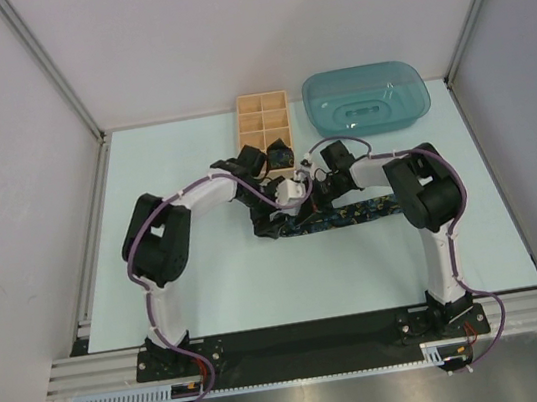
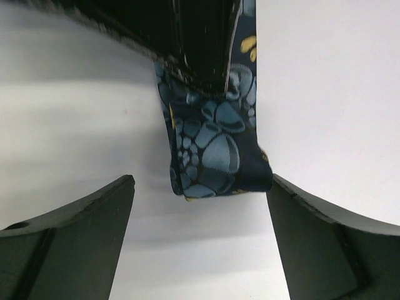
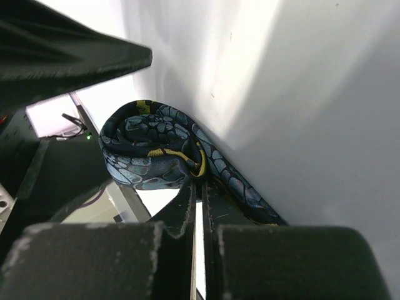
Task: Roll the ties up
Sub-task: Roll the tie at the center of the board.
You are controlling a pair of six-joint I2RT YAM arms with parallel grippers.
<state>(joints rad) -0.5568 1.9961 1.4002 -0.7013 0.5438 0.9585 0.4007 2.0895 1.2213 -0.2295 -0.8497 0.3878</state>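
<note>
A dark navy tie (image 1: 352,215) with blue and yellow speckles lies as a strip across the table's middle. Its left end is wound into a small coil (image 3: 153,153). My right gripper (image 3: 199,182) is shut on that coil, the fingers pinching its inner fold; it shows in the top view (image 1: 319,189) too. My left gripper (image 2: 200,209) is open, its fingers (image 2: 87,225) on either side of the hanging wound end (image 2: 212,156), the right one touching it. In the top view the left gripper (image 1: 295,193) sits close against the right one. A dark roll (image 1: 278,152) sits in the wooden box.
The compartmented wooden box (image 1: 260,111) stands at the back centre, just behind both grippers. A teal plastic tray (image 1: 365,96) lies open side up at the back right. Frame posts border the table.
</note>
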